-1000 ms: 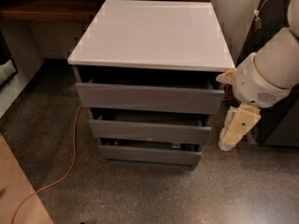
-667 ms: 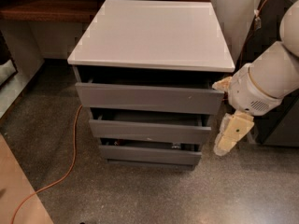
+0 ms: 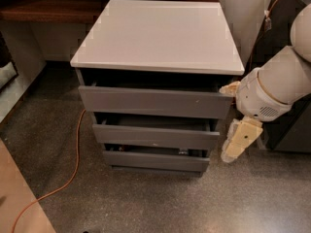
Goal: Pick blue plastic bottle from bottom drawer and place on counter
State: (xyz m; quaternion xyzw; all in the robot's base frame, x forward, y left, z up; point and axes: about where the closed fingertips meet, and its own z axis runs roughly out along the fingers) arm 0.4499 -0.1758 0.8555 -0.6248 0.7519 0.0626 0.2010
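The grey three-drawer cabinet stands in the middle of the camera view under its glossy white counter (image 3: 160, 33). The bottom drawer (image 3: 155, 160) is pulled out only a little, leaving a narrow dark gap above its front. The blue plastic bottle is hidden; only small unclear bits show in that gap. My gripper (image 3: 237, 142) hangs cream-coloured below my white arm, just right of the cabinet, level with the middle and bottom drawers and apart from them. It holds nothing that I can see.
The top drawer (image 3: 155, 102) and middle drawer (image 3: 155, 136) are also slightly open. A dark brown wooden shelf (image 3: 48, 8) runs at the back left. An orange cable (image 3: 74, 164) lies on the speckled floor at left. A dark unit (image 3: 291, 130) stands behind my arm.
My arm and gripper have moved left and slightly down, closer to the cabinet's right side. The drawers have not moved.
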